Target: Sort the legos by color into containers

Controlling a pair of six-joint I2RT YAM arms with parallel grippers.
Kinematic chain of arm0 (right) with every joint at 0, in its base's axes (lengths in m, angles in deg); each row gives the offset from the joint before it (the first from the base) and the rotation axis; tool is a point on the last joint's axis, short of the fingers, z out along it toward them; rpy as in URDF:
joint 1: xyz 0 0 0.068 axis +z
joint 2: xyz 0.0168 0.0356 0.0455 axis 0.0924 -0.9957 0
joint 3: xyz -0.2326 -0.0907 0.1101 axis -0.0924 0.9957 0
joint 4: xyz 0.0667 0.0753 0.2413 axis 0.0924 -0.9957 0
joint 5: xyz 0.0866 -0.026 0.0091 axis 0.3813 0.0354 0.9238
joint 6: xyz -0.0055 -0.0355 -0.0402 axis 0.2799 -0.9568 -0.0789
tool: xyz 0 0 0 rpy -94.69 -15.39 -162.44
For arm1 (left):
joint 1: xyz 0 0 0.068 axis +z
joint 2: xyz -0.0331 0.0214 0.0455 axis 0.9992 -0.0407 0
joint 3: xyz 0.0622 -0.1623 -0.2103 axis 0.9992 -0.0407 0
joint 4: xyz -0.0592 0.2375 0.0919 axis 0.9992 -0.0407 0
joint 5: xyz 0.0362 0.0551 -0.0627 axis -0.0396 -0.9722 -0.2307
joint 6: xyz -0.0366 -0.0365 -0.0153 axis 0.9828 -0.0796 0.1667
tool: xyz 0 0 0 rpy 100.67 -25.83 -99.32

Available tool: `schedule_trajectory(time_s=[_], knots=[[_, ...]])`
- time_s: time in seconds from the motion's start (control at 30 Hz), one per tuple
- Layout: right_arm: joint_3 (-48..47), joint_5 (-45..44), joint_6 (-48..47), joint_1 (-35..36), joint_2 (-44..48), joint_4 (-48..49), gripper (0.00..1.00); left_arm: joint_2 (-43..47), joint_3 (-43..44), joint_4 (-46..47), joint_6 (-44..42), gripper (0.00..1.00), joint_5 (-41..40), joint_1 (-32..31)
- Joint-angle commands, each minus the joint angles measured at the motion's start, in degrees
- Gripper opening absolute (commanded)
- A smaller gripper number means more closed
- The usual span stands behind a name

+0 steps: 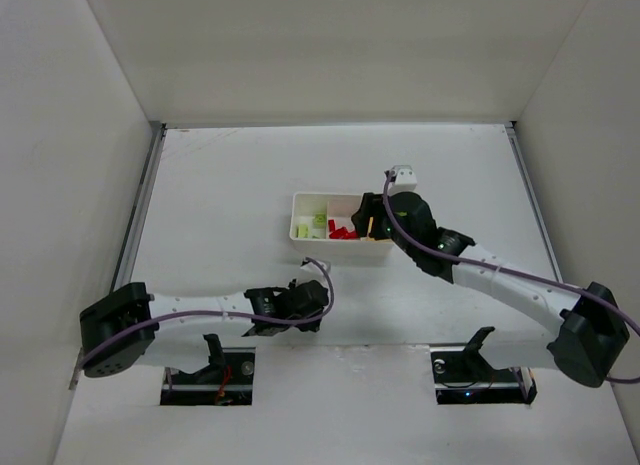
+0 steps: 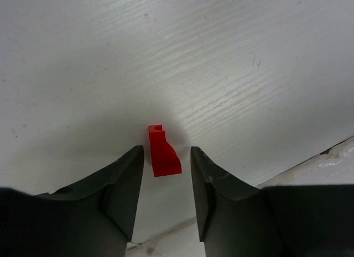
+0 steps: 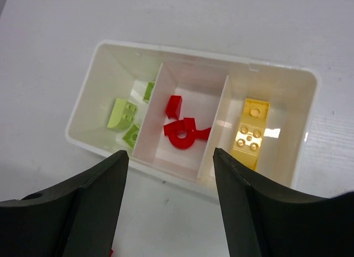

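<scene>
One red lego lies lengthwise between the left claw's parted fingers.

Open table surface surrounds the red brick; fingers flank it.

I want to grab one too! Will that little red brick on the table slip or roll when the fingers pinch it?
Probably stiff: the red brick looks like hard moulded plastic, so it shouldn't squash. It likely won't roll, since it lies flat on the table. Its sloped, glossy side might let it slip from the left gripper.
</scene>
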Motion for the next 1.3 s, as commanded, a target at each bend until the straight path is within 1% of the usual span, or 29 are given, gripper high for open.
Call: schedule_trajectory(time_s=[0.0, 0.1, 0.17, 0.27, 0.37, 0.5, 0.6, 0.67, 0.87, 1.03, 1.17, 1.27], knots=[[2.7, -0.4, 1.2, 0.0, 2.7, 2.3, 0.69, -0.7, 2.2, 0.4, -0.6, 0.32, -2.3, -0.9], [4.7, -0.4, 1.7, 0.0, 4.7, 2.2, 0.69, -1.0, 2.8, -0.4, -1.0, 0.22, -3.2, -1.2], [5.7, -0.4, 2.0, 0.0, 6.1, 2.2, 0.69, 0.0, 4.0, -1.4, -1.1, 0.17, -4.8, -1.7], [7.7, -0.4, 2.9, -0.1, 8.8, 2.1, 0.69, 4.1, 6.6, -2.8, -2.3, 0.15, -7.4, -0.8], [10.5, -0.7, 4.5, -0.2, 12.0, 2.1, 0.69, 8.2, 11.1, -2.1, -5.2, 0.15, -9.5, 3.4], [14.0, -2.2, 6.2, -0.3, 16.6, 1.4, 0.69, 8.2, 16.0, 2.9, -8.3, 0.15, -8.6, 9.2], [16.1, -3.0, 8.0, -0.7, 20.1, 0.2, 0.69, 3.9, 21.0, 8.3, -11.2, 0.18, -8.2, 13.2], [17.3, -3.4, 9.4, -1.5, 21.4, -0.6, 0.69, -0.6, 24.4, 11.1, -12.8, 0.18, -7.1, 15.8], [20.6, -4.2, 11.2, -2.3, 25.3, -1.3, 0.68, -15.1, 34.7, 13.1, -15.3, 0.19, -2.7, 20.7], [23.4, -6.0, 12.7, -5.4, 30.4, -3.0, 0.65, -22.1, 38.7, 13.0, -15.3, 0.21, -1.3, 22.1], [25.3, -5.0, 13.1, -9.4, 33.9, -3.9, 0.62, -24.4, 39.8, 13.0, -15.3, 0.24, -1.4, 22.0], [26.0, -3.8, 13.2, -11.2, 35.4, -3.9, 0.62, -25.4, 40.3, 13.0, -15.6, 0.28, -1.6, 21.8]])
